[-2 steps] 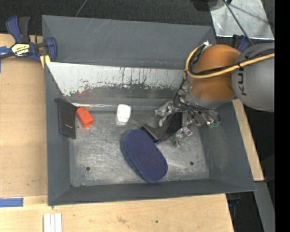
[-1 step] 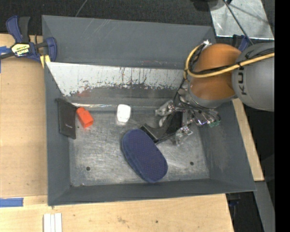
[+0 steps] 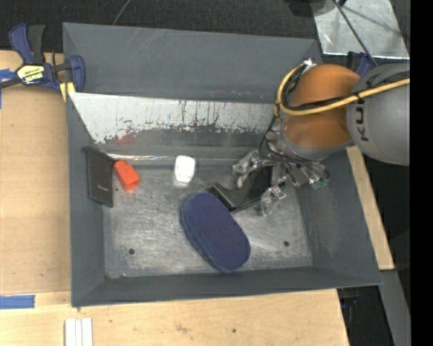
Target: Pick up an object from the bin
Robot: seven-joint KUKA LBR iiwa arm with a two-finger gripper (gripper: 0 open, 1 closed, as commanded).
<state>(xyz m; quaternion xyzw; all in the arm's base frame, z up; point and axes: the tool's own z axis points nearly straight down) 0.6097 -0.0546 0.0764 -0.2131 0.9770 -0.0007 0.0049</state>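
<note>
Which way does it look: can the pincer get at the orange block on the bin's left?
Probably yes. The orange block lies uncovered on the bin floor, a black slab close on its left, a white piece apart on its right. The pincer is right of centre, beside a dark blue pouch.

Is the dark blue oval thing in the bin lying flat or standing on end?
Lying flat: the dark blue oval thing shows its broad face upward and rests lengthwise on the bin floor.
</note>
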